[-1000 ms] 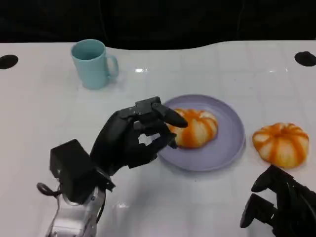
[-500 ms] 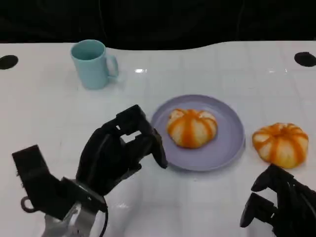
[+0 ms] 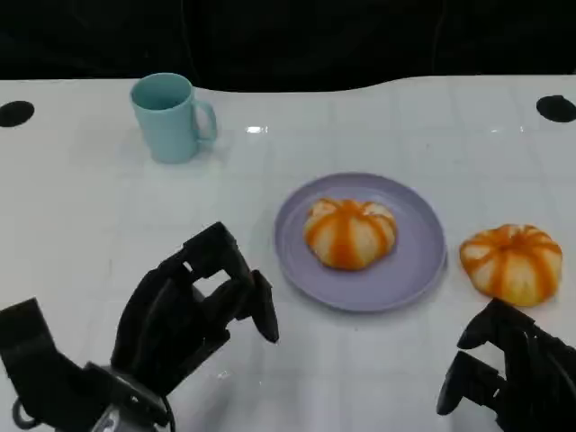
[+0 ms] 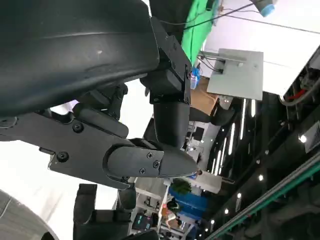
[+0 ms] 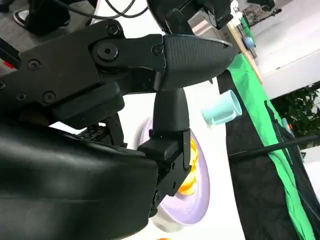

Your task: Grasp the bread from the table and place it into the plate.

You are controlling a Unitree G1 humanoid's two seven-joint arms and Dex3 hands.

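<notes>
An orange-striped bread roll (image 3: 350, 232) lies in the middle of the lavender plate (image 3: 419, 261). A second, similar roll (image 3: 511, 261) sits on the white table just right of the plate. My left hand (image 3: 193, 310) hovers at the plate's left, fingers closed and holding nothing. My right hand (image 3: 506, 373) stays at the lower right corner, below the loose roll, with nothing in it. The right wrist view shows the plate (image 5: 192, 202), the roll on it (image 5: 190, 172) and my right hand's fingers (image 5: 170, 55) closed.
A light blue mug (image 3: 169, 117) stands at the back left, also seen as the mug (image 5: 222, 107) in the right wrist view. Two dark round holes (image 3: 15, 112) mark the table's far corners.
My left hand has drawn back from the plate toward the lower left, leaving the roll on the plate. The right hand has stayed put.
</notes>
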